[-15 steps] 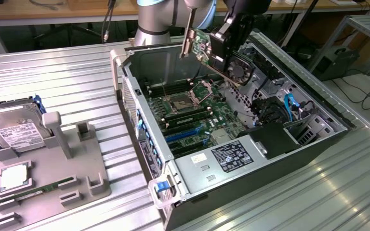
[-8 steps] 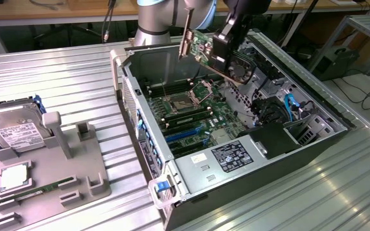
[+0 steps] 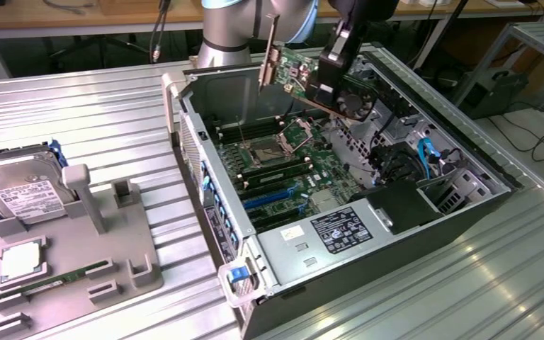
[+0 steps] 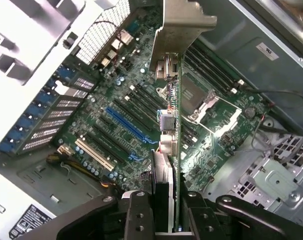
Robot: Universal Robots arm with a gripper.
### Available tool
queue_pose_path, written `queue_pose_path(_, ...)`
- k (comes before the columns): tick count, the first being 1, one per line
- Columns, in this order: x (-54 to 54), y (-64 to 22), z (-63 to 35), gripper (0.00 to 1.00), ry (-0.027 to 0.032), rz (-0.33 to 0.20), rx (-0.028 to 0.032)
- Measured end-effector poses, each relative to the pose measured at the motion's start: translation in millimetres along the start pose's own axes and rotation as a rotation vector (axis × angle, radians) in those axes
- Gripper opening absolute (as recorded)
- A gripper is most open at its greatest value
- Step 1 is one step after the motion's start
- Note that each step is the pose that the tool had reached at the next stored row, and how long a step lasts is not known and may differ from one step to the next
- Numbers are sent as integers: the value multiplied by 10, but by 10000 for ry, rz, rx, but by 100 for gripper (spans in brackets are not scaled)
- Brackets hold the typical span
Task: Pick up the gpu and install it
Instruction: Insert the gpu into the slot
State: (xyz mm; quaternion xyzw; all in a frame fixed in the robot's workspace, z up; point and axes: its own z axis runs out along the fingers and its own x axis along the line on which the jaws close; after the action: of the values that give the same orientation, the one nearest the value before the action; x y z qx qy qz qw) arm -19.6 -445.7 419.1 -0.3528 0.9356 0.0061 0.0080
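Observation:
The gpu (image 3: 296, 74) is a green circuit card with a dark fan and a silvery bracket (image 3: 266, 53) along one short end. It hangs in the air, tilted, over the back of the open computer case (image 3: 348, 234). My gripper (image 3: 331, 83) is shut on the card near its fan end. In the wrist view the gpu (image 4: 172, 130) shows edge on, clamped between my two black fingers (image 4: 140, 216), with its bracket (image 4: 184, 22) pointing away. Below it lies the motherboard (image 4: 116, 100) with a blue slot (image 4: 127, 125) and black slots beside it.
The case lies on its side on the ribbed metal table (image 3: 83, 113), with cables and a drive cage (image 3: 423, 166) at the exterior view's right. At the exterior view's left a grey fixture (image 3: 111, 241) holds a silver hard drive (image 3: 17, 188), a processor (image 3: 22, 256) and a memory stick (image 3: 54, 283).

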Motion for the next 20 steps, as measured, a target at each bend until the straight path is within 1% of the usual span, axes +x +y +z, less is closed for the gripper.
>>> queue_pose_path(5,0,0,0,28,5,-833,-16)
queue_pose_path(7,0,0,0,28,8,-1393,-27)
queue_pose_path(13,0,0,0,28,14,-2414,-47)
queue_pose_path(20,0,0,0,28,21,-3721,-72)
